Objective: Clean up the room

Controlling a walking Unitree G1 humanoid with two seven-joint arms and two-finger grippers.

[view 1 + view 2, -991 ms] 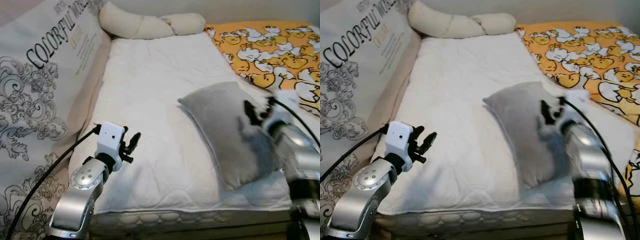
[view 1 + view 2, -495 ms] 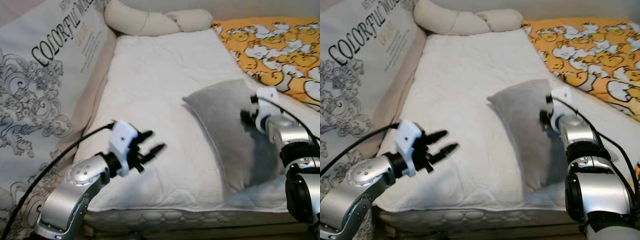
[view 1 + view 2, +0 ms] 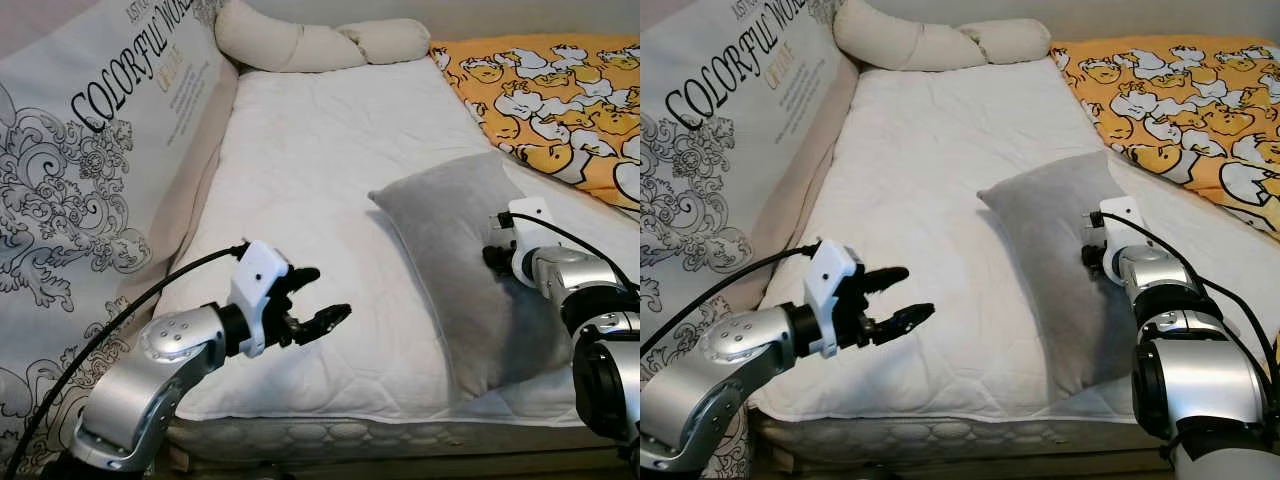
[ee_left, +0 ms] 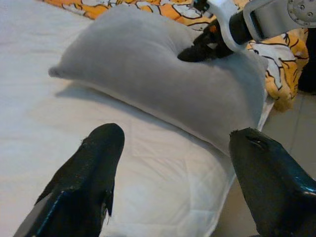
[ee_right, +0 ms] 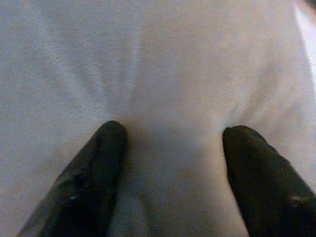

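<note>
A grey pillow (image 3: pixel 450 250) lies askew on the white mattress (image 3: pixel 300 170), near its front right corner. My right gripper (image 3: pixel 492 256) is pressed into the pillow's right side. In the right wrist view its fingers (image 5: pixel 98 168) stand open, sunk into the grey fabric, which puckers between them. My left gripper (image 3: pixel 322 295) hovers open over the mattress's front left part, pointing toward the pillow and about a hand's width short of it. In the left wrist view the pillow (image 4: pixel 148 74) lies just beyond the open fingertips, with the right gripper (image 4: pixel 193 52) on top of it.
A large printed cushion (image 3: pixel 90 150) leans along the bed's left side. A cream knotted bolster (image 3: pixel 310 40) lies at the head. An orange duck-print blanket (image 3: pixel 560 90) covers the right. The mattress's front edge (image 3: pixel 350 435) is close below my arms.
My left gripper has swung from pointing up to pointing right at the pillow, and its fingers have spread. The right gripper has come down lower on the pillow. The camera shifted slightly.
</note>
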